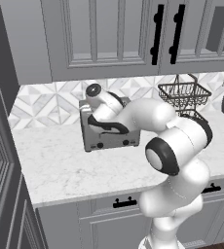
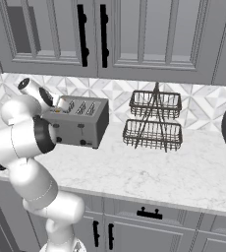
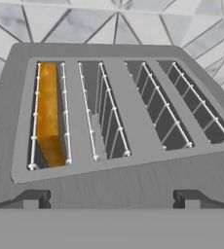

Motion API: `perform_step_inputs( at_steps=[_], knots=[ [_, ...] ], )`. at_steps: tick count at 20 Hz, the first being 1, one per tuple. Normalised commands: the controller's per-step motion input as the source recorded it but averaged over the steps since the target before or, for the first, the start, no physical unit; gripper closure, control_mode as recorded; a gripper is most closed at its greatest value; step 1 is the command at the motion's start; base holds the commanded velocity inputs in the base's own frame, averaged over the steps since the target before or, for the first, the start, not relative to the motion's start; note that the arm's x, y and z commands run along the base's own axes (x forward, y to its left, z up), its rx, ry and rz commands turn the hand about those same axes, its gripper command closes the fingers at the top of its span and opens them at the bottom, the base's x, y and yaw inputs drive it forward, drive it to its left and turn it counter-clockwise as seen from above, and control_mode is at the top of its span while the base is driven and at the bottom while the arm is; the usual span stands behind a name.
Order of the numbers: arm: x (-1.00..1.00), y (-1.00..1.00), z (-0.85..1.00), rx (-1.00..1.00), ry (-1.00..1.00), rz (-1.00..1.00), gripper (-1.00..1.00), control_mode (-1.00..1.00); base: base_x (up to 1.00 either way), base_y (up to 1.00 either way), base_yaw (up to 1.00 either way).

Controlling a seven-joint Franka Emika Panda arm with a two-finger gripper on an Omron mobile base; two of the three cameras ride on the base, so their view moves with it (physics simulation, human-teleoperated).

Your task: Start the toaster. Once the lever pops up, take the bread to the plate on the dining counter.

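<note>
Open claw (image 3: 111,198) tips hover above the toaster (image 3: 114,116); bread (image 3: 49,114) sits in the leftmost slot, long axis running away.

The toaster (image 3: 133,182) looks like matt brushed grey metal, its slots lined with thin pale wire guards. The bread (image 3: 49,116) has a golden, slightly rough crust. The counter (image 2: 149,172) looks like smooth white marble; the two-tier basket (image 2: 154,120) is dark wire.
</note>
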Motion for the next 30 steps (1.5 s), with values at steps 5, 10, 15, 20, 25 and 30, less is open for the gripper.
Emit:
perform_step_inputs(
  at_steps=[5, 10, 15, 20, 25, 30],
  knots=[
    [-0.01, 0.0, -0.03, 0.01, -0.01, 0.0, -1.0, -1.0, 0.0, 0.0, 0.0],
    [0.0, 0.0, 0.02, 0.01, -0.03, 0.0, -1.0, -1.0, 0.0, 0.0, 0.0],
    [0.0, 0.0, 0.02, 0.0, -0.01, 0.0, -1.0, -1.0, 0.0, 0.0, 0.0],
    [-0.01, 0.0, 0.1, 0.0, -0.02, 0.0, -1.0, -1.0, 0.0, 0.0, 0.0],
    [0.0, 0.0, 0.22, 0.0, -0.01, 0.0, -1.0, -1.0, 0.0, 0.0, 0.0],
    [0.0, 0.0, 0.11, 0.0, -0.01, 0.0, -1.0, -1.0, 0.0, 0.0, 0.0]
  ],
)
